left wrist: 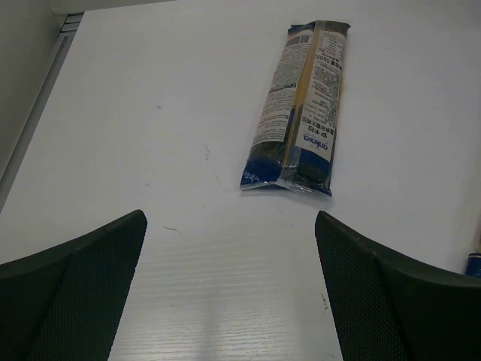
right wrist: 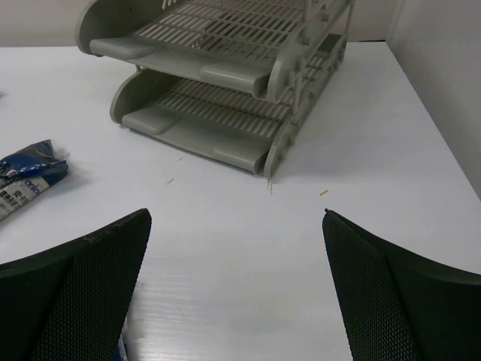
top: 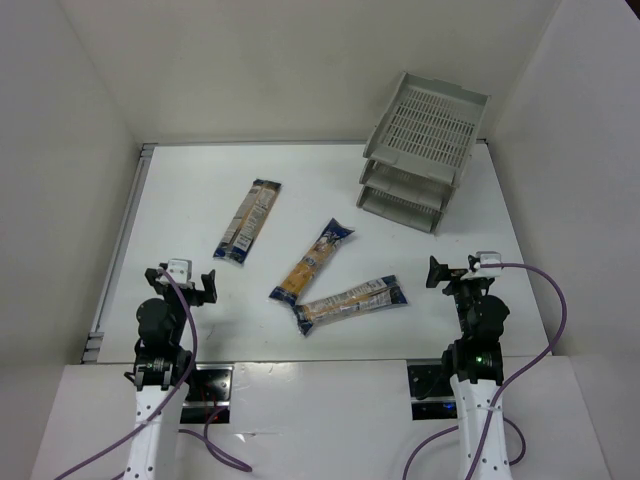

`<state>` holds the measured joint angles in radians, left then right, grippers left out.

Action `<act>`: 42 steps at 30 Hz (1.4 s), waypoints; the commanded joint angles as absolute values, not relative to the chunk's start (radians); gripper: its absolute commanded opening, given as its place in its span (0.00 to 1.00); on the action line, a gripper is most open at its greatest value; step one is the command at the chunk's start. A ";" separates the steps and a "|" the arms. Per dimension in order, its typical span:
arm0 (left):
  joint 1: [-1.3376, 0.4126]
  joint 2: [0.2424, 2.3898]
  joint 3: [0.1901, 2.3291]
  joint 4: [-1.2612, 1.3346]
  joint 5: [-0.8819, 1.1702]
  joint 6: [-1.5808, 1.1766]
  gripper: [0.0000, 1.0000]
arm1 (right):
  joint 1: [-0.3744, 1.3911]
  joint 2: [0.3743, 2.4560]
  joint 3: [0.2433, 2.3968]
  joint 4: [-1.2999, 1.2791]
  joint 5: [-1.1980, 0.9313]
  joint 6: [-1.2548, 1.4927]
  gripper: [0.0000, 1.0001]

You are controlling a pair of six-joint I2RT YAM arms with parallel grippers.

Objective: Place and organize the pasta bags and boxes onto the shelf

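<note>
Three long clear spaghetti packets with dark blue ends lie flat on the white table: one at the left (top: 248,220), one in the middle (top: 313,261), one nearer the front (top: 350,303). The light grey three-tier shelf (top: 425,148) stands at the back right, its trays bare. My left gripper (top: 182,280) is open and empty, low at the front left; the left packet (left wrist: 301,105) lies ahead of its fingers (left wrist: 90,278). My right gripper (top: 458,277) is open and empty at the front right, facing the shelf (right wrist: 233,75). A packet's blue end (right wrist: 26,169) shows at its left.
White walls close the table on the left, back and right. A metal rail (top: 120,240) runs along the left edge. A blue packet end (left wrist: 473,263) peeks in at the right of the left wrist view. Bare table lies between the right gripper and the shelf.
</note>
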<state>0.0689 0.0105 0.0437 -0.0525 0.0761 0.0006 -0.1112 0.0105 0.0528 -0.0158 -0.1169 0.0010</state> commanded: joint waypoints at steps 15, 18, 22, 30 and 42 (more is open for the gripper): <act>0.067 -0.017 0.077 0.015 0.359 0.316 1.00 | -0.117 0.005 0.000 -0.011 -0.118 -0.009 1.00; 0.067 -0.017 0.112 0.146 0.440 0.557 1.00 | -0.117 0.005 0.000 -0.011 -0.118 -0.009 1.00; 0.067 -0.017 0.199 0.181 0.170 0.655 1.00 | -0.117 0.005 0.000 -0.011 -0.118 -0.009 1.00; 0.067 0.638 0.772 -0.154 -0.399 0.387 1.00 | -0.117 0.005 0.000 -0.011 -0.118 -0.009 1.00; 0.067 1.563 1.501 -0.892 0.119 0.143 1.00 | -0.117 0.005 0.000 -0.011 -0.118 -0.018 1.00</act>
